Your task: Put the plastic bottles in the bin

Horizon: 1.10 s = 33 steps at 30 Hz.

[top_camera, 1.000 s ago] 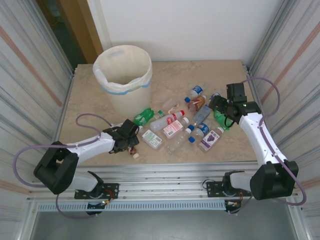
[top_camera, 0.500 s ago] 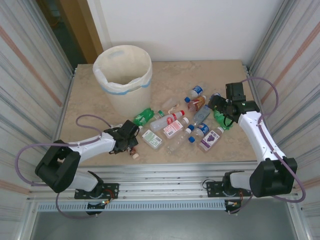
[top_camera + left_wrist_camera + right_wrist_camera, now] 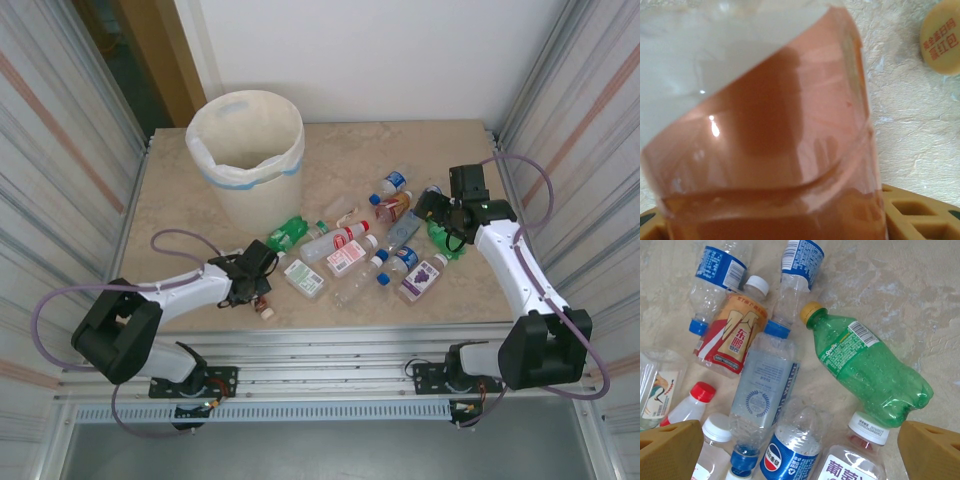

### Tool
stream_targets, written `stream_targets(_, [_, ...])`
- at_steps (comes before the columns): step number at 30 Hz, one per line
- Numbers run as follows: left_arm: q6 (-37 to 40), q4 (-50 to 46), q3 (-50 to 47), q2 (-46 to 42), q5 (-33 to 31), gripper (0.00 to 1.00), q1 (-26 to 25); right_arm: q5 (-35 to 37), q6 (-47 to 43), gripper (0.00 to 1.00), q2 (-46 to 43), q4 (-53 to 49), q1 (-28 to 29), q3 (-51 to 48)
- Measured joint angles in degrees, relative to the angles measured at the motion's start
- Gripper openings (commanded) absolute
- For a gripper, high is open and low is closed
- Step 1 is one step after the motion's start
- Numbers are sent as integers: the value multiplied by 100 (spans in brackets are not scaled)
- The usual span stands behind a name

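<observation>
A brown bottle with an orange label lies between the yellow fingers of my left gripper, which is shut on it near the table's front left. A cream cap with red print sits just beside it. My right gripper hangs open over the pile at the right, above a Pepsi bottle, a grape-label bottle and a green Sprite bottle. The cream bin stands at the back left, apart from both grippers.
More bottles lie across the middle of the table: a green one, a red-capped one, a clear blue-capped one and a red-and-orange labelled one. Corrugated walls close in both sides.
My right gripper has shifted slightly left and away over the pile. The left gripper has barely moved.
</observation>
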Motion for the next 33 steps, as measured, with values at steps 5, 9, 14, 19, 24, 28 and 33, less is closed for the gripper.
stream_targets(5, [-2,-4,2,-4,0,39,0,0,0,98,0,-2,0,0])
stream_targets(9, [-4,-17,2,-52,13,34,4,0,0,98,0,-2,0,0])
stream_targets(14, [-2,-61,-61,-323,74,31,15,2,0,98,-2,0,0,0])
stream_targets(19, [15,-343,-52,-1115,52,31,15,13,0,98,-24,-4,0,-4])
stream_targets(24, [83,-942,114,-2026,-79,31,15,24,0,98,-50,0,0,-4])
stream_targets(28, [249,-1447,490,-2763,-199,32,17,22,0,98,-48,22,0,-4])
stream_targets(33, [634,-1766,1191,-3467,-289,31,28,24,0,98,-50,48,0,-15])
